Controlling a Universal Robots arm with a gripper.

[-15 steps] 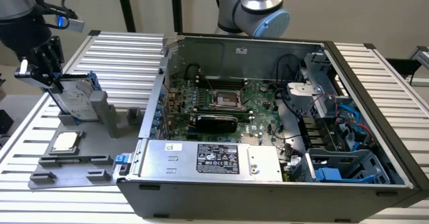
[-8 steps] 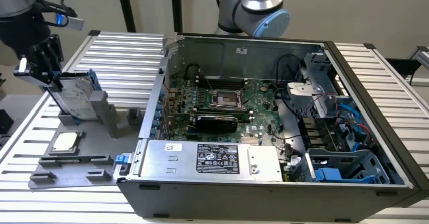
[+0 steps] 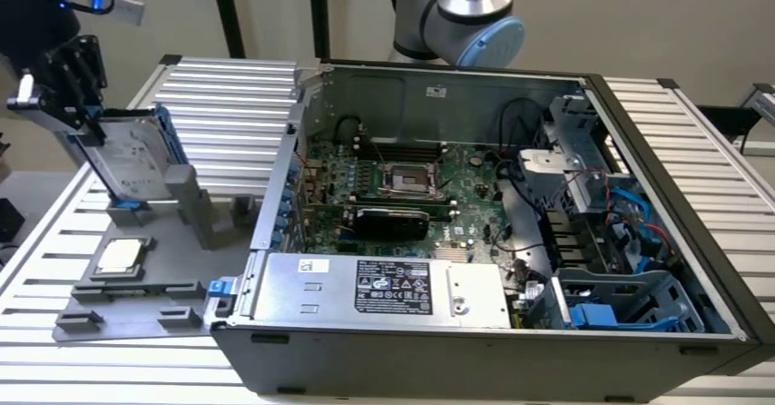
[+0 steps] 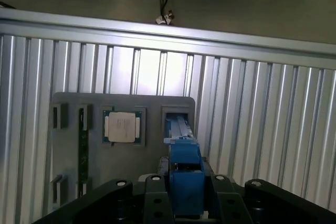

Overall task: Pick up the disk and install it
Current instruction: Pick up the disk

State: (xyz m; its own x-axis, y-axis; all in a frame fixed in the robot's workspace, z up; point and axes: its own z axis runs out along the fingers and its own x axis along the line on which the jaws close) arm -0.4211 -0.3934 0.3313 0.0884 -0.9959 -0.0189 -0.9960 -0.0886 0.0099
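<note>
Disk (image 3: pixel 131 155) noted standing on edge and tilted, at the exterior view's left, above the grey holder tray (image 3: pixel 122 310) on the ribbed table (image 3: pixel 230 105). Its upper end is gripped by the gripper (image 3: pixel 83 119). In the wrist view the jaws are seen clamped on the blue frame of the disk (image 4: pixel 181 150), 1 finger on each side. An edge grip is judged to suit the thin, flat body and to leave both faces free for sliding into a bay. The lower end sits at the tray's slot (image 4: pixel 176 115); whether it is clear of the slot cannot be told. 1 square chip (image 3: pixel 122 257) lies flat in its own recess just beside. The open computer case (image 3: pixel 485 360) stands right beside the tray, a blue-lined bay (image 3: pixel 630 305) at its near corner.
</note>
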